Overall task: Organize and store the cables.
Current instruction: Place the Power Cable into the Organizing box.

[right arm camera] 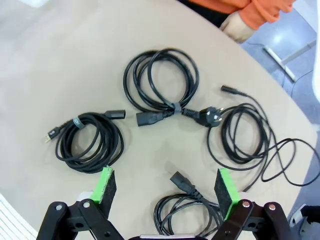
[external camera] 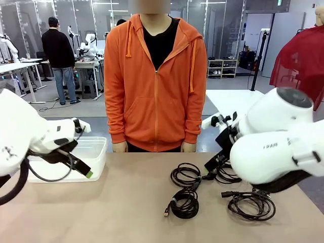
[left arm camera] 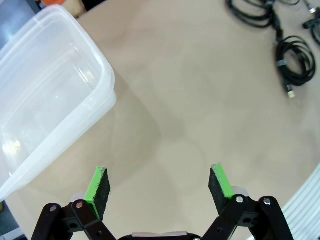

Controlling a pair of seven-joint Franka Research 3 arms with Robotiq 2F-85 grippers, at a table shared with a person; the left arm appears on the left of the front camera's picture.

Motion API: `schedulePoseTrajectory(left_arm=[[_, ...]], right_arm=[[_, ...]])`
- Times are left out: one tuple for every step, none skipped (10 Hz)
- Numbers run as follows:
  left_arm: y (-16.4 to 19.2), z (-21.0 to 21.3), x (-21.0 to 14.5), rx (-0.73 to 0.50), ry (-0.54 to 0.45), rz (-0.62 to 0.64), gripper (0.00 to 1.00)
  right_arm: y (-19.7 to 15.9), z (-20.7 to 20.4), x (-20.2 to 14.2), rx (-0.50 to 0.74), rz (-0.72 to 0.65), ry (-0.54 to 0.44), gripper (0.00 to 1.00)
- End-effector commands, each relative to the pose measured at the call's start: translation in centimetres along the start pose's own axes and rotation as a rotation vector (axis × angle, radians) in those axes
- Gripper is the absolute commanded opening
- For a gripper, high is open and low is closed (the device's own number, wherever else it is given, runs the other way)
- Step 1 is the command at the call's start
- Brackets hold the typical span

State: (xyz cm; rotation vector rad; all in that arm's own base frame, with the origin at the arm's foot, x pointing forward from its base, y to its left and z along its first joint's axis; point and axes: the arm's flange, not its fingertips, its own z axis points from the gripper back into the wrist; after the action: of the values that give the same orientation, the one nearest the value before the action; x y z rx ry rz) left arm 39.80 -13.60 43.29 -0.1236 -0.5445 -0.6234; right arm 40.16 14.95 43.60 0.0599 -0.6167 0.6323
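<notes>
Several coiled black cables lie on the tan table (external camera: 126, 212). In the front view I see one coil (external camera: 186, 175) mid-table, one (external camera: 185, 203) nearer me, and one (external camera: 251, 205) at the right. My right gripper (right arm camera: 167, 187) hovers open above them: a tied coil (right arm camera: 160, 80) lies ahead, a coil with a metal tip (right arm camera: 90, 142) off to one side, a thin loose coil (right arm camera: 245, 137) to the other, and a coil (right arm camera: 187, 210) between its fingers below. My left gripper (left arm camera: 160, 187) is open over bare table beside the clear plastic container (left arm camera: 107, 70).
A person in an orange hoodie (external camera: 154, 81) stands at the far edge, hands (external camera: 188, 147) down at the table's rim; one hand (right arm camera: 239, 27) shows in the right wrist view. The container (external camera: 98, 152) sits at the far left. Two cable coils (left arm camera: 295, 65) lie far from my left gripper.
</notes>
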Motion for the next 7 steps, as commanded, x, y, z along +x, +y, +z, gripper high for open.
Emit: schedulePoseTrajectory(left_arm=[[1.2,4.7,0.4,-0.061,-0.009,-0.008,1.0],[1.1,7.4,0.7,-0.028,-0.015,-0.029,1.0],[1.3,10.7,0.7,-0.005,-0.046,-0.036,1.0],[1.4,13.9,0.4,-0.038,-0.084,-0.017,1.0],[1.1,16.9,-0.1,-0.044,-0.127,-0.038,1.0],[1.0,19.6,-1.0,-0.009,-0.164,-0.044,1.0],[1.7,21.1,-2.1,-0.024,-0.189,-0.039,1.0]], right_arm=[[-1.6,4.6,1.1,0.069,0.012,-0.021,1.0],[-2.5,7.8,1.6,0.078,0.012,-0.04,1.0],[-3.1,11.1,2.0,0.074,0.027,-0.04,1.0],[-3.7,14.5,2.3,0.083,0.042,-0.062,1.0],[-4.2,17.6,2.0,0.09,0.043,-0.082,1.0],[-4.9,20.7,1.1,0.095,0.063,-0.092,1.0],[-6.0,22.9,-0.1,0.1,0.071,-0.129,1.0]])
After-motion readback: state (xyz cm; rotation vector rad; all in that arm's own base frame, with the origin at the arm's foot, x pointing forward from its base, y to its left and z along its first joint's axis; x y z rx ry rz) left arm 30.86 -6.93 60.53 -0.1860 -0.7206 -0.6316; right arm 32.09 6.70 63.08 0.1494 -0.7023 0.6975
